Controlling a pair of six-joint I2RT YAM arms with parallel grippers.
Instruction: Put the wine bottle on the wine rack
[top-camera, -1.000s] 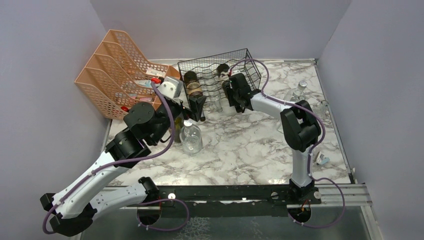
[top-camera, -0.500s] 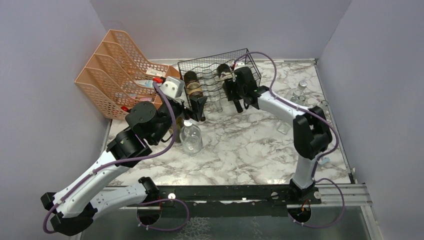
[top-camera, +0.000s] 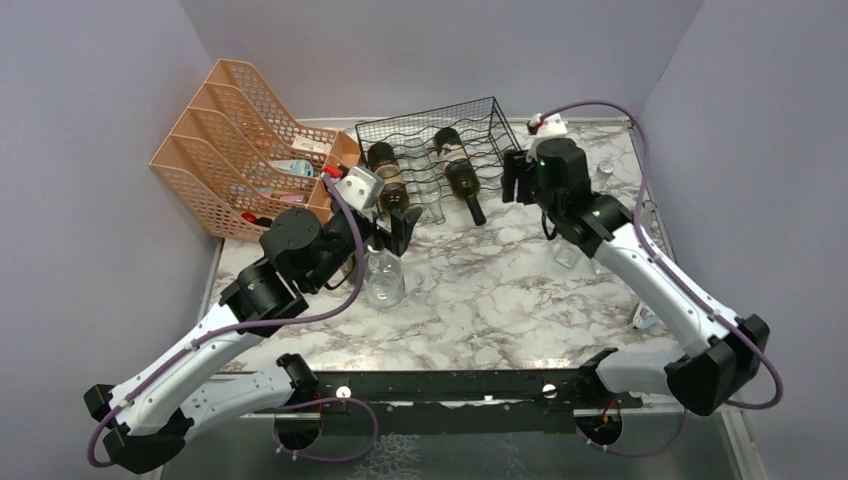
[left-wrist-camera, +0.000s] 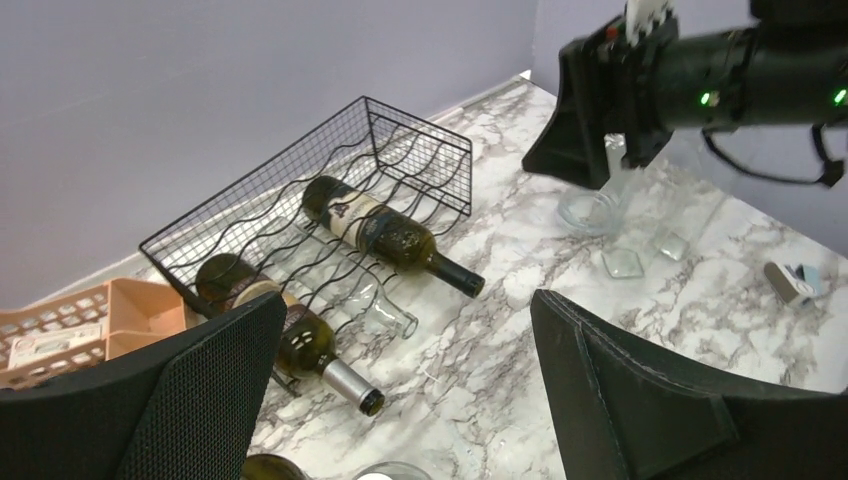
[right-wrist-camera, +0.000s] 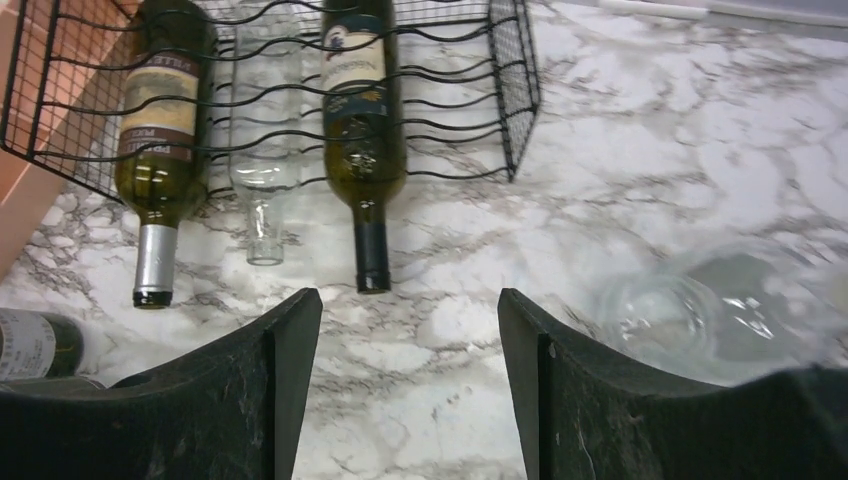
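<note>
On marble table (top-camera: 500, 300): wine bottle (top-camera: 461, 177) lying in black wine rack (top-camera: 432, 121), neck poking out. Left gripper (left-wrist-camera: 405, 320) spread wide, empty; right gripper (right-wrist-camera: 408, 320) parted, gripping nothing.

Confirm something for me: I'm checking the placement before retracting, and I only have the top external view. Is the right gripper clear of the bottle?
Observer: Yes. The right wrist view shows the right gripper open and empty, clear of the dark green wine bottle.
Operator: Is it seated properly?
Observer: Its body lies under the top wavy wires of the wine rack, label facing up.
Operator: Anything beside it?
Observer: A clear glass bottle lies in the next slot, between it and a foil-capped bottle.
</note>
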